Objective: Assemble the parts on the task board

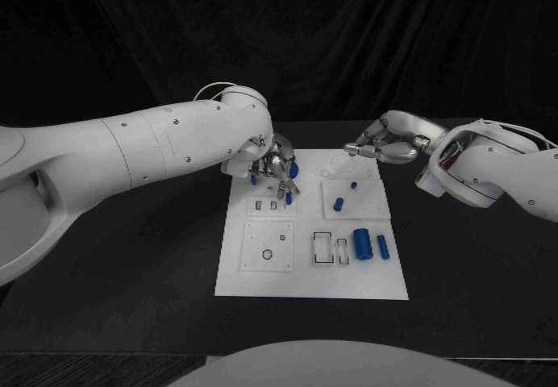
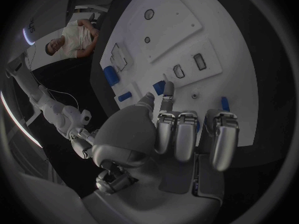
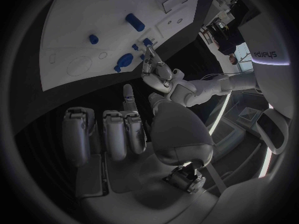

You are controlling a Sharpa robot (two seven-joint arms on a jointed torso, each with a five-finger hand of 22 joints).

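Since the parts (image 1: 363, 241) at the task board's (image 1: 312, 282) lower right look small, rigid and slick, pinch them mid-length; left hand (image 1: 272, 165) pinches a blue piece, right hand (image 1: 381, 145) curls empty.

A robotics lab: black-draped table (image 1: 128, 266), white task board (image 1: 312, 278).
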